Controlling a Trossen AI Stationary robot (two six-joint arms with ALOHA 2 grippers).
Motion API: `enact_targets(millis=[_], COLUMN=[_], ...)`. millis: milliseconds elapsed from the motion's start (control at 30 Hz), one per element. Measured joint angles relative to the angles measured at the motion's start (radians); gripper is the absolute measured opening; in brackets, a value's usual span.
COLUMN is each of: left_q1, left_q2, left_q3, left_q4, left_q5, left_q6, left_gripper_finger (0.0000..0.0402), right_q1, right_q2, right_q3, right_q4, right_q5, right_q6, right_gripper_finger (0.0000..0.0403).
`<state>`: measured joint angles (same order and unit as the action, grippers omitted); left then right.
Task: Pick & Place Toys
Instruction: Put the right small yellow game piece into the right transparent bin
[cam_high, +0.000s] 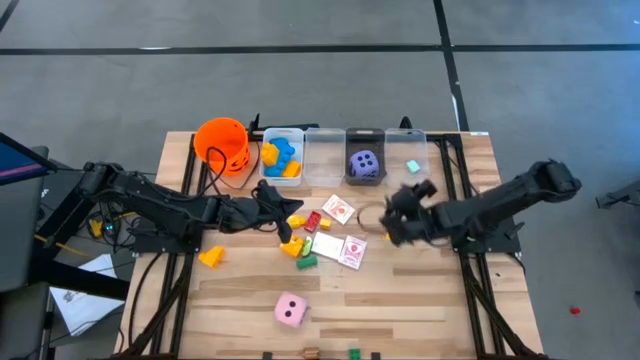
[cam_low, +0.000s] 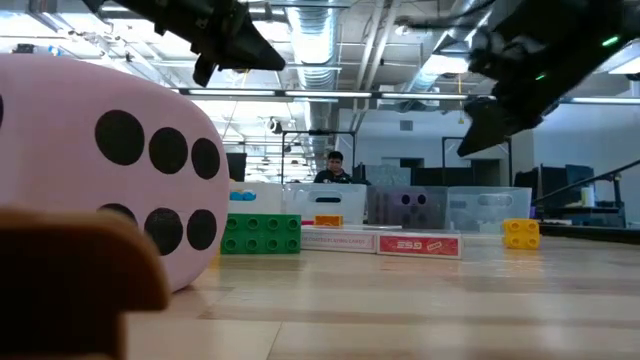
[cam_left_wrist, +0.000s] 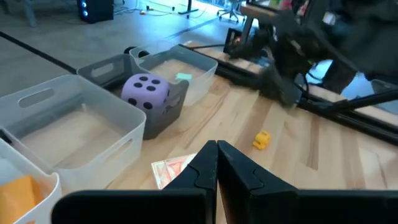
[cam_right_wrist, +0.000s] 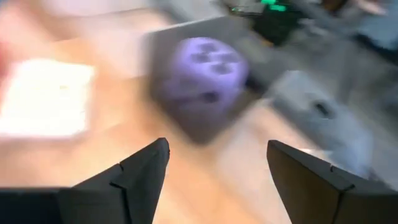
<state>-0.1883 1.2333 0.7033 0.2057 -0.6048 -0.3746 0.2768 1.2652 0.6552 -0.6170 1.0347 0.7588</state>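
Toys lie in the middle of the table: yellow blocks (cam_high: 296, 220), a red block (cam_high: 313, 222), a green block (cam_high: 306, 262), pink-and-white cards (cam_high: 338, 208) and a pink die (cam_high: 291, 310) nearer the front. A purple die (cam_high: 364, 163) sits in a dark bin (cam_high: 365, 135). My left gripper (cam_high: 292, 208) hovers shut above the blocks, its tips (cam_left_wrist: 216, 149) together with nothing between them. My right gripper (cam_high: 393, 215) stands open above the table right of the cards; in its wrist view the purple die (cam_right_wrist: 202, 81) lies ahead of its spread fingers (cam_right_wrist: 217, 165).
An orange bucket (cam_high: 222, 143) lies at the far left. Beside it stand a clear bin (cam_high: 281, 160) with blue and yellow blocks, another clear bin (cam_high: 325, 155), and one (cam_high: 411, 160) with a small teal piece. An orange-yellow block (cam_high: 211, 256) lies at the left.
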Motion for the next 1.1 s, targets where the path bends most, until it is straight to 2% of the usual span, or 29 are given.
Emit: enact_targets(millis=[100,233,400,533,700,867,1100], left_q1=[0.0,0.0,-0.001,-0.001,-0.003,-0.003,-0.003], left_q2=[0.0,0.0,0.0,0.0,0.0,0.0,0.0], left_q3=[0.0,0.0,0.0,0.0,0.0,0.0,0.0], left_q4=[0.048,0.112,0.126,0.125,0.124,0.124,0.124], left_q5=[0.0,0.0,0.0,0.0,0.025,0.09,0.094], left_q6=[0.0,0.0,0.0,0.0,-0.001,-0.001,-0.001], left_gripper_finger=[0.0,0.0,0.0,0.0,0.0,0.0,0.0], right_q1=[0.136,0.321,0.53,0.638,0.679,0.666,0.668], right_q2=[0.0,0.0,0.0,0.0,0.0,0.0,0.0], right_q3=[0.0,0.0,-0.001,-0.04,-0.115,-0.185,-0.296], right_q4=[-0.005,-0.027,-0.028,-0.011,0.011,0.061,0.203], right_q5=[-0.039,-0.038,0.028,0.09,0.1,0.13,0.129], right_q6=[0.046,0.215,0.366,0.461,0.584,0.587,0.549], right_gripper_finger=[0.0271,0.0271,0.0271,0.0271,0.0271,0.0271,0.0271])
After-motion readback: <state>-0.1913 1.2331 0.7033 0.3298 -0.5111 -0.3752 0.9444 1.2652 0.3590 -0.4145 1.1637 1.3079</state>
